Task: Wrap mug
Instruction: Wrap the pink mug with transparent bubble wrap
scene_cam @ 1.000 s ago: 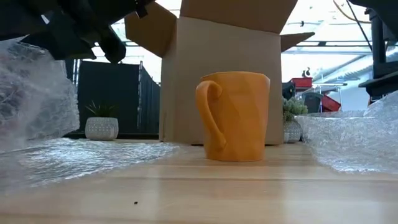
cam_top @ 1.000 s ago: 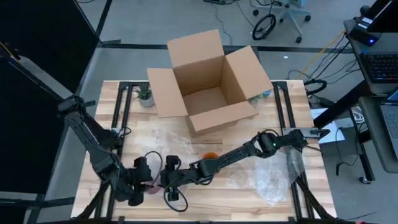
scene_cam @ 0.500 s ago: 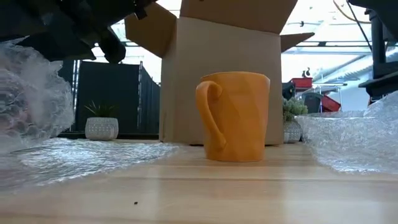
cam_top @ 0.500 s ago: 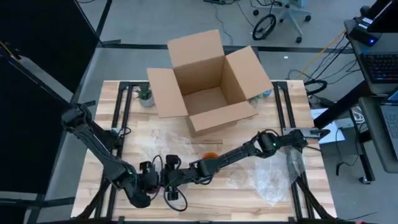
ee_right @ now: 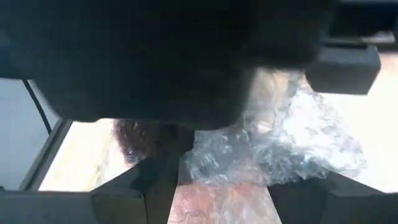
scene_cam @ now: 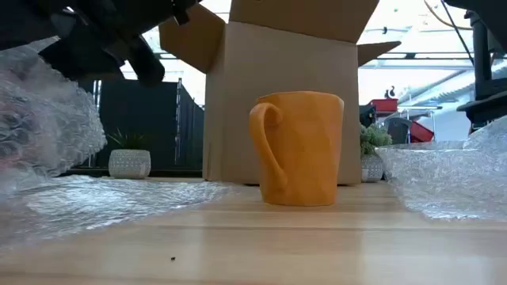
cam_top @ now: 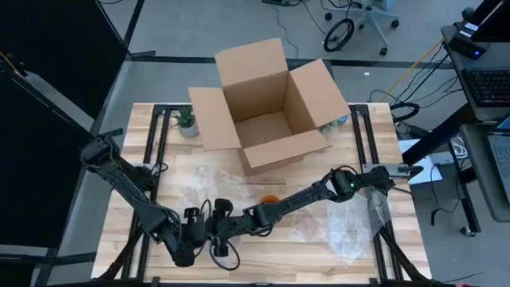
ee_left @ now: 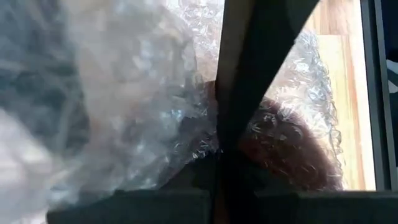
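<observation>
An orange mug [scene_cam: 301,146] stands upright on the wooden table, clear of both grippers; the high view shows it as a mug [cam_top: 271,196] beside my right arm. Near the front edge my left gripper [cam_top: 189,233] and my right gripper [cam_top: 217,231] meet at a bundle of bubble wrap [scene_cam: 43,127]. A dark red thing [ee_left: 283,152] shows through the wrap. The rest of that sheet [scene_cam: 119,198] lies flat on the table toward the mug. My right gripper has the bubble wrap [ee_right: 217,202] between its two fingers [ee_right: 149,186], several crumpled layers of it. The wrap bulges out beyond the fingers. The bundle is raised off the table at that end, and its loose part trails down onto the tabletop.
An open cardboard box [cam_top: 267,104] stands at the table's far middle, behind the mug. A small potted plant [cam_top: 186,123] sits left of it. A second clump of bubble wrap [cam_top: 351,231] lies at the near right.
My left gripper has moved toward the table's right edge, closer to my right gripper. In the low view the bubble wrap bundle has risen and bulged further toward the mug. The mug has stayed put.
</observation>
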Controlling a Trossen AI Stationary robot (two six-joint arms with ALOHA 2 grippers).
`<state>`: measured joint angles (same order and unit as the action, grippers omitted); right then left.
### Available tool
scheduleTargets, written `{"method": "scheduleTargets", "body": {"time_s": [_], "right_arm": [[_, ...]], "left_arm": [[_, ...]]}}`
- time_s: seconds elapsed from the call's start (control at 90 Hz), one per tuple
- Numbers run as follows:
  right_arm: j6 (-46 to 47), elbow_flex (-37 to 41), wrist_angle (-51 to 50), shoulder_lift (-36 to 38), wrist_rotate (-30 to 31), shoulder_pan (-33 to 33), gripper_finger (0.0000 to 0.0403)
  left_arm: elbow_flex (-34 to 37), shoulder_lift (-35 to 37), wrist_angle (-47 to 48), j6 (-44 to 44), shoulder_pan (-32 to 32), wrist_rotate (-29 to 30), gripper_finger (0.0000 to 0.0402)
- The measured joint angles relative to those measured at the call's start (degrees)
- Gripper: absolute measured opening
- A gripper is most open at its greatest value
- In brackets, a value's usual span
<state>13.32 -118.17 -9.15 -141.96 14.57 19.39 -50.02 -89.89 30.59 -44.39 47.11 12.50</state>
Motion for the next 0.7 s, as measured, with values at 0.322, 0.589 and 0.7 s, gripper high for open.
{"method": "scheduleTargets", "body": {"time_s": [0.322, 0.589, 0.7], "right_arm": [[12.0, 0.0, -2.0, 0.1, -1.4, -1.0, 0.0205], [21.3, -0.1, -4.1, 0.2, -8.1, -3.3, 0.0173], [23.2, 0.0, -4.1, 0.3, -10.2, -3.9, 0.0141]], "left_arm": [[-0.9, -0.4, -0.7, 1.6, -0.1, 0.3, 0.0002], [-0.9, -0.3, -0.3, 1.8, -0.1, 1.1, 0.0002], [-0.9, -0.3, -0.4, 1.5, -0.1, 1.4, 0.0002]]}}
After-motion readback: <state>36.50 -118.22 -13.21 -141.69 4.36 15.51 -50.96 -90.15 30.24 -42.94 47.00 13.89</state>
